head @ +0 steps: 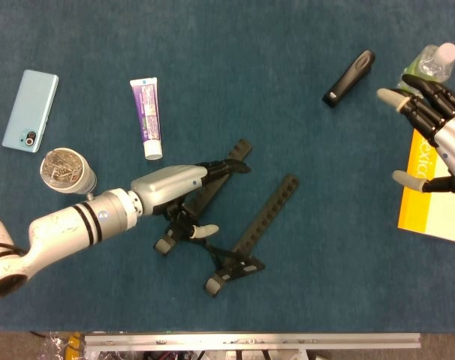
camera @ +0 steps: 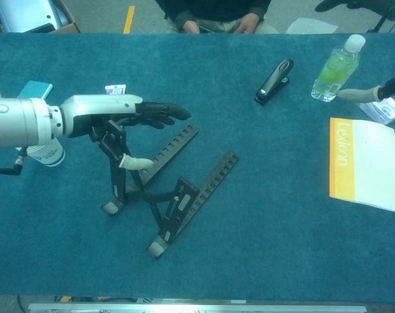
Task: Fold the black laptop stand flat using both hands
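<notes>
Phone (head: 30, 110), toothpaste (head: 146, 117), can (head: 64, 170), stapler (head: 349, 78), bottle (head: 429, 61), seemingly a booklet (camera: 365, 163).

Left arm reaches in from the left, low over the table; left hand (head: 184, 196) with fingers stretched right, thumb (camera: 136, 162) curled beneath; right hand (head: 438, 127) raised at far right, fingers spread, holding nothing.
</notes>
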Controlling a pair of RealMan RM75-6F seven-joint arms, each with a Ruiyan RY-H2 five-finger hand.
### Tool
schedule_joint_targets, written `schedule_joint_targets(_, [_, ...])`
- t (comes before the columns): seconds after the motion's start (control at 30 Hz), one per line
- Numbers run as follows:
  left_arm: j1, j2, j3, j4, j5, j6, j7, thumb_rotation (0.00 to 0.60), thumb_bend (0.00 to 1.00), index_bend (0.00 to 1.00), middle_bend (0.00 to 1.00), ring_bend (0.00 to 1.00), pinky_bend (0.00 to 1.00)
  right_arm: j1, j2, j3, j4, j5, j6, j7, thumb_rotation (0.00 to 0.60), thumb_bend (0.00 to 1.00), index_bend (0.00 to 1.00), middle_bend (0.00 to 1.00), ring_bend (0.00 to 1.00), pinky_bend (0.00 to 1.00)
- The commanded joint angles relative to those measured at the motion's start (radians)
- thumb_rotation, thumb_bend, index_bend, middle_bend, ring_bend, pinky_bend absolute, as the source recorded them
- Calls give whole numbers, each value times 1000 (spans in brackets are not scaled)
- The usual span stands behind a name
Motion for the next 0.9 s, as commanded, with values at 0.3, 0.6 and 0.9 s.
schedule_joint_targets(0.3, [-17,-24,-45,17,-90,-86,41,600,338,0,0,0,0,-5,-6,0,12,-4,3,16,600,119,21,162,28,139])
schedule_joint_targets(0.6, [-12,-18,-80,42,-135,-123,33,600,338,0,0,0,0,-6,-10,3,19,-2,3,20,600,119,21,162,28,138])
schedule_joint_targets(0.9, [-2,-36,-113,63,-146,-142,17,600,338,0,0,0,0,-10,-13,2,20,-1,2,17,600,119,21,162,27,138])
